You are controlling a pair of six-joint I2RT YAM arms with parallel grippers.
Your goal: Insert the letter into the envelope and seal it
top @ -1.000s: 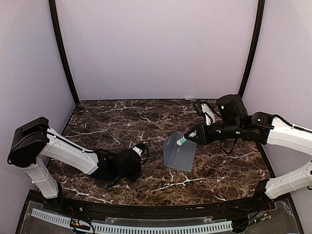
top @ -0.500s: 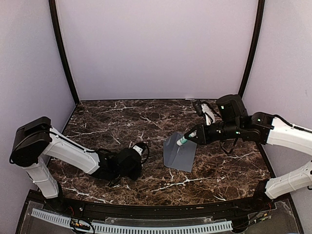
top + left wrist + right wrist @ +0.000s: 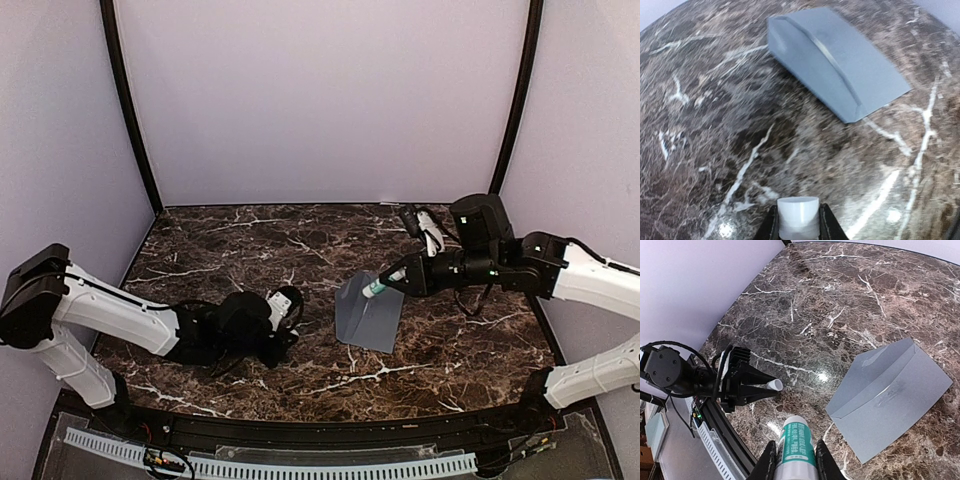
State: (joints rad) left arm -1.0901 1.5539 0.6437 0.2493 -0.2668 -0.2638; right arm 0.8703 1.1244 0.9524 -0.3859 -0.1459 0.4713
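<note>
Your right gripper [image 3: 397, 277] is clamped on a green-labelled glue stick [image 3: 797, 447], with its tip in the air well above the envelope [image 3: 368, 315], probably to have its cap put back on. At the envelope's 9 o'clock, your left gripper [image 3: 283, 305] pinches a white cap [image 3: 797, 214]. The letter is not visible and is presumably inside.

A robotics lab booth: plain lilac backdrop panels [image 3: 320, 100] enclose the marble-patterned surface [image 3: 250, 240] (slotted cable duct [image 3: 300, 467] along its near edge).
</note>
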